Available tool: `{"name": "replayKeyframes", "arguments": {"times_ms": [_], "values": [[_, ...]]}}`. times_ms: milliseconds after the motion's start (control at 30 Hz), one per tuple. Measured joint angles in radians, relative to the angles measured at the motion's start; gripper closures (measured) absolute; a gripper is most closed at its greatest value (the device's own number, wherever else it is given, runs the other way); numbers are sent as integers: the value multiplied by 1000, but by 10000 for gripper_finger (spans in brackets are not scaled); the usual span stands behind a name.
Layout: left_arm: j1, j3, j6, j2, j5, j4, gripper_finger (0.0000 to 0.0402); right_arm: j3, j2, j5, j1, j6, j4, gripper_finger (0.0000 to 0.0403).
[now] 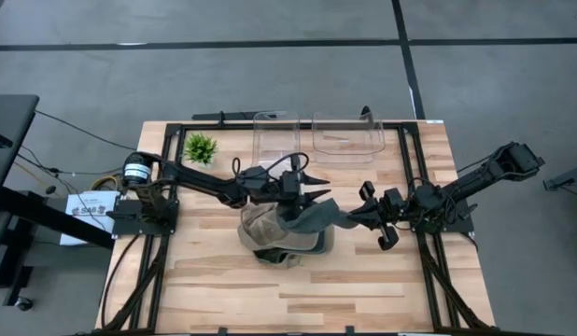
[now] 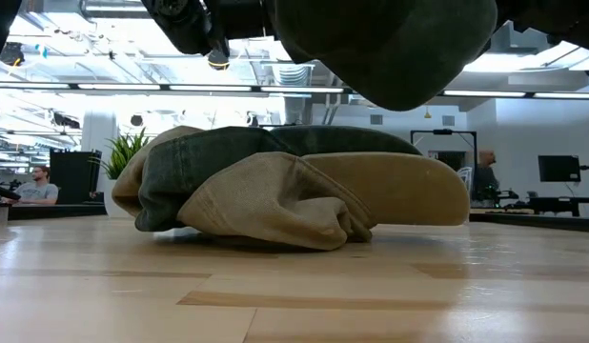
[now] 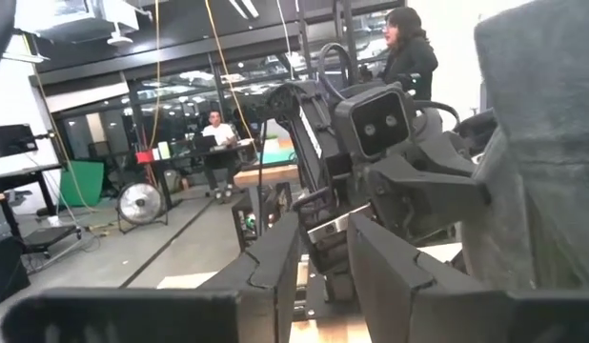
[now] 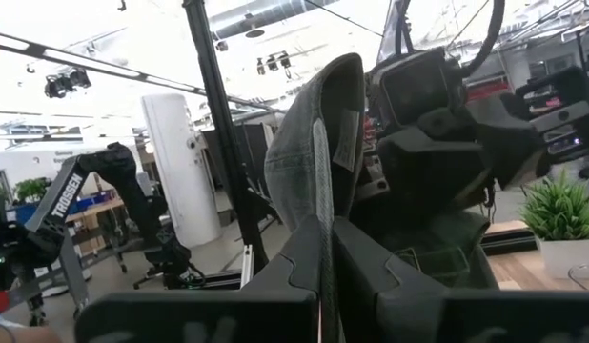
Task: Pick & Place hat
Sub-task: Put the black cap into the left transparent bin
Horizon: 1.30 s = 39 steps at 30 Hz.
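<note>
While the right gripper (image 1: 352, 217) pinches one edge of a dark grey hat (image 1: 312, 217) with its fingers pressed together on the fabric, the left gripper (image 1: 302, 191) is beside the opposite side of that hat, its fingers partly open and not gripping the cloth. Held by the right gripper alone, the grey hat hangs above the middle of the wooden table (image 1: 382, 280). Directly beneath it, a pile of tan and olive caps (image 2: 275, 195) rests on the tabletop.
</note>
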Motion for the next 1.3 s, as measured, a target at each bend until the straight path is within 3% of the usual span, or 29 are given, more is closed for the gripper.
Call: {"name": "replayKeyframes", "arguments": {"times_ms": [1300], "values": [[75,0,3,-29,0,-60,309,0,0,1,-1,-2,-6,396]]}}
